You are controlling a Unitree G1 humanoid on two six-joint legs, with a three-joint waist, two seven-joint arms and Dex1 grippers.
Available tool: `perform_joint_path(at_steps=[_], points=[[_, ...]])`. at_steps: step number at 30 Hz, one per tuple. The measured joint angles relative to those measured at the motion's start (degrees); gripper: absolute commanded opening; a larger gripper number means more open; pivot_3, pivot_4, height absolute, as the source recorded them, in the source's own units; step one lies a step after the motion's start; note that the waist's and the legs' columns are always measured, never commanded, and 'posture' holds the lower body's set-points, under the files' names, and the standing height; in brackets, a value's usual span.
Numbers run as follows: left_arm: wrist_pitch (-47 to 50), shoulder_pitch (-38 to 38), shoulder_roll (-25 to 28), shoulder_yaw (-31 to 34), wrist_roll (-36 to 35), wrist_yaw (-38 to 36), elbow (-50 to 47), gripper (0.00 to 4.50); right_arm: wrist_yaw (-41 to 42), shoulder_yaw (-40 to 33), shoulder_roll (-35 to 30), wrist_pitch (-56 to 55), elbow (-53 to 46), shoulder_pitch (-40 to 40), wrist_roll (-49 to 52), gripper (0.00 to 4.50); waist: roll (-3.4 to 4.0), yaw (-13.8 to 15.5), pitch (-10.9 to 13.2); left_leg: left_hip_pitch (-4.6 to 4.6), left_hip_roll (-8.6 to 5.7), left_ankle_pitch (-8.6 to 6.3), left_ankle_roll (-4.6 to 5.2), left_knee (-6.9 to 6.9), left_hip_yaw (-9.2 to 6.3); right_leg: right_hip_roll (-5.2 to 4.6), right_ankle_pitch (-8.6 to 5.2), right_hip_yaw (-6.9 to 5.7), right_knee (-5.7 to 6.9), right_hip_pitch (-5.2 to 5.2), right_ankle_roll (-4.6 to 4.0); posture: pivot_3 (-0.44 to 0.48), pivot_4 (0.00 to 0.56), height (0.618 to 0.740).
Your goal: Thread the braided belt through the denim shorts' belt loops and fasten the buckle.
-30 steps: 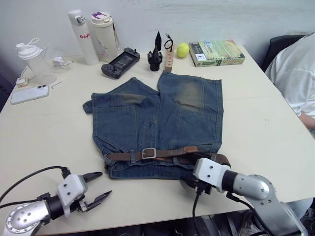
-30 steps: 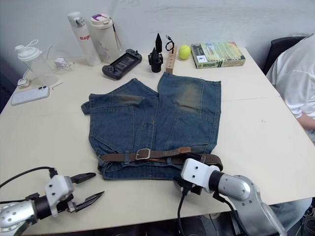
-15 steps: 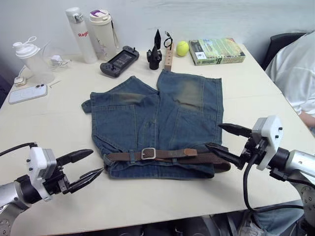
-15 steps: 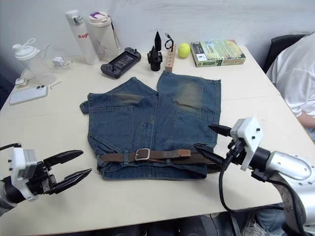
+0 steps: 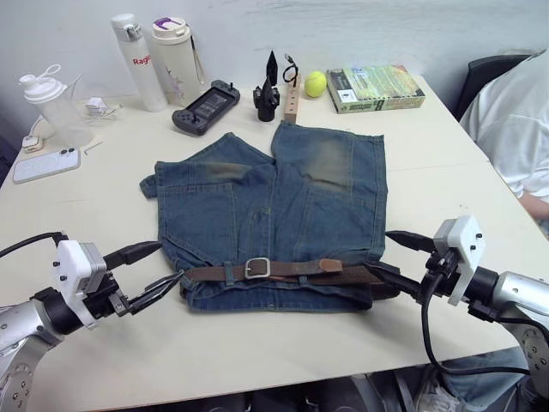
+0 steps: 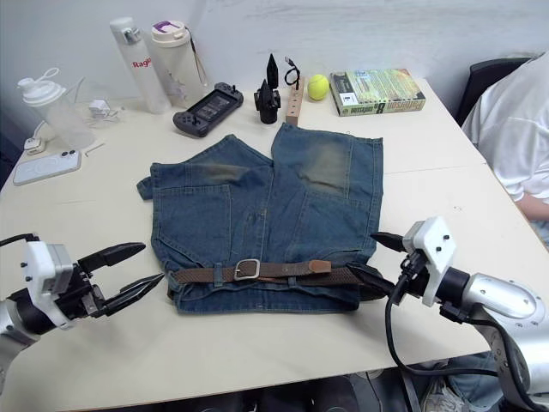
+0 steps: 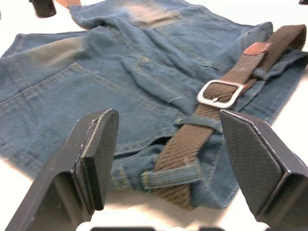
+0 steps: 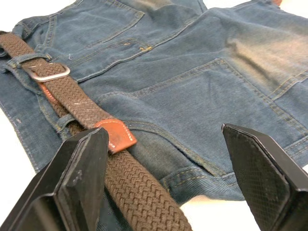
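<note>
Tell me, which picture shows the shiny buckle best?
The left wrist view: the buckle sits close and large, its silver frame plain against the braided belt. The right wrist view shows it off to one side, partly cut by a belt loop. In both eye views it is small, at the middle of the waistband.

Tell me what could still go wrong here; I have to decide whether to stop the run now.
1. The left end effector is open with one fingertip near the braided belt end; moving in could snag a belt loop and bunch the denim shorts.
2. The right end effector is open beside the belt's folded end; a pull might drag the tan tip back toward the buckle.
</note>
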Motion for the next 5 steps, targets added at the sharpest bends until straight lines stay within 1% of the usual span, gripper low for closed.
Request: perform_joint_path(at_steps=[5], points=[[-1.23,-1.26,-1.06,-1.15,1.07,-1.55,1.93,3.7,-0.35,0.2,-0.85,-0.17,0.0,0.0,-0.01,3.99,-0.03,-0.01,0.02,-0.02,0.0,0.02,-0.05,0.0,0.02,-0.01,0.0,0.0,-0.07,0.0,0.0,0.0,0.15,0.717]])
